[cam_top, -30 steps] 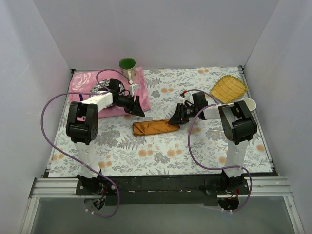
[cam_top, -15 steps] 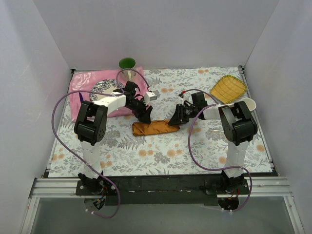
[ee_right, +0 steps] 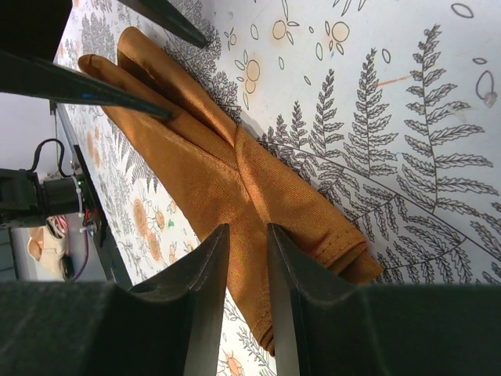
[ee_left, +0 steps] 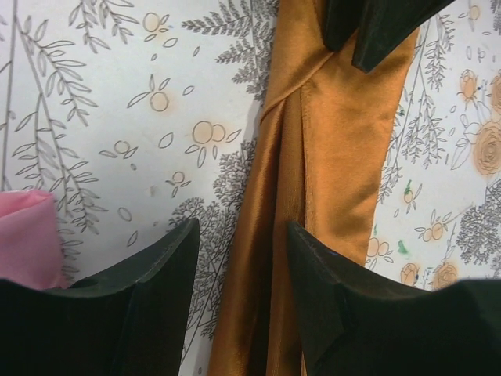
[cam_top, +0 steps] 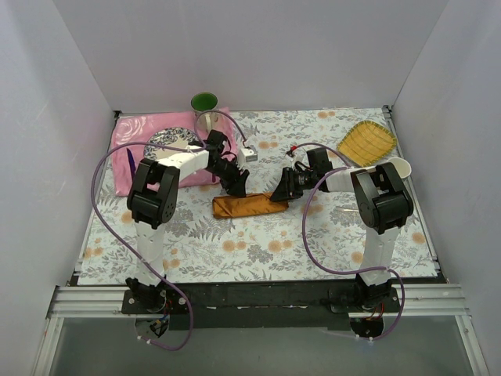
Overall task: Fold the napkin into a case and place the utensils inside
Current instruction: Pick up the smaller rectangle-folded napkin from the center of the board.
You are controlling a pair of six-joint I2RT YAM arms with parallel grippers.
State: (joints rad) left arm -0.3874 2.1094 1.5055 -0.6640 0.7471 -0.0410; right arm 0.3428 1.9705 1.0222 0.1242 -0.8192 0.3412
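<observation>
Left jaws: spread apart, straddling the left part of the napkin [ee_left: 344,157], which runs through the gap. Can't tell if they touch it. Right jaws: nearly together with a slim gap, tips over the napkin's right end. Can't tell whether they pinch a layer. Napkin is folded into a long narrow strip, flat at about mid-worktop [cam_top: 258,251], lying left-right between the arms. Pink cloth [cam_top: 129,157] in far-left corner, green cup [cam_top: 204,102] at far edge.
</observation>
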